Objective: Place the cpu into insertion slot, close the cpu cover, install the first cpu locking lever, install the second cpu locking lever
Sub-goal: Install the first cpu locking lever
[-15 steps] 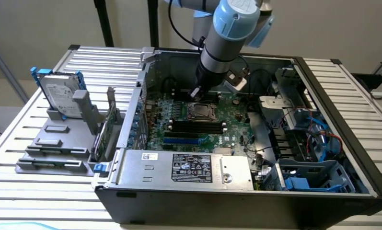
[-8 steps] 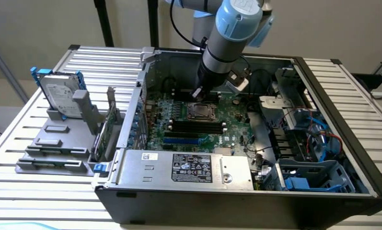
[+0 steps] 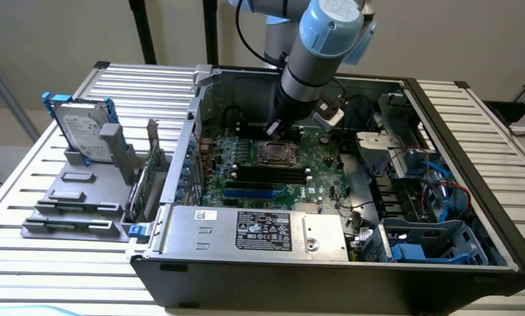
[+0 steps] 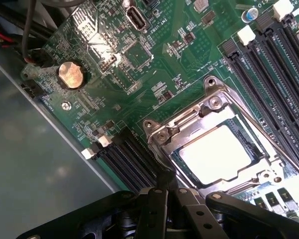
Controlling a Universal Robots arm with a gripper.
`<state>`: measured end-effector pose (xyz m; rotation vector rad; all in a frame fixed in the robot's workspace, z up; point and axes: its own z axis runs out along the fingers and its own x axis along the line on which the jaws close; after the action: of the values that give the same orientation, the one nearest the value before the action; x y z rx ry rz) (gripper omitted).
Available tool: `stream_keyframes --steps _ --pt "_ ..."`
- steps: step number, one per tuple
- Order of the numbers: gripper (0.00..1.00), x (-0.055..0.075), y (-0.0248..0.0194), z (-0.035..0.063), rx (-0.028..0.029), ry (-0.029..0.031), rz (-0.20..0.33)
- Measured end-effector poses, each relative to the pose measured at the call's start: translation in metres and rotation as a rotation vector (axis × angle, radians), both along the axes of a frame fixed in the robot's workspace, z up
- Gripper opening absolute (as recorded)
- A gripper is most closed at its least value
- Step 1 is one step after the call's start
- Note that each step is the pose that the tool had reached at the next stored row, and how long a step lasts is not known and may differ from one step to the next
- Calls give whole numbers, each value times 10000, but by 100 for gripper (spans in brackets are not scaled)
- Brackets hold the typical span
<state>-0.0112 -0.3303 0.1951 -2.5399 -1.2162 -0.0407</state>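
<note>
The hand (image 4: 167, 185) has fingers pressed together, its tip just beside the insertion slot (image 4: 178, 160). The cpu (image 4: 217, 157) sits in that slot (pale face showing through the window), and the cpu cover (image 4: 189, 125) lies flat over the slot.

Coin battery (image 4: 71, 74): round, coppery, well apart from the fingers (image 4: 158, 209).
Memory slots (image 4: 127, 159): black, just beside the fingers.
Hard drive (image 3: 85, 128): standing in a grey holder (image 3: 78, 191), far from the fingers.
</note>
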Motion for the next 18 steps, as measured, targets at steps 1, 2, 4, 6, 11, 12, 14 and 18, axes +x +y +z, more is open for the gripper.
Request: stream_keyframes --steps 1,2,4,6,11,12,14,18 --pt "11 2 0 -1 -11 -1 0" --pt "11 5 0 -1 -22 -1 -1" --pt "11 12 0 -1 -45 0 0" --pt "11 16 -1 5 -57 10 -2" --pt "11 16 0 34 -49 32 0" --pt "11 16 0 34 -47 34 0" --pt "11 14 0 35 -47 35 0" --pt "11 8 2 36 -46 37 1"
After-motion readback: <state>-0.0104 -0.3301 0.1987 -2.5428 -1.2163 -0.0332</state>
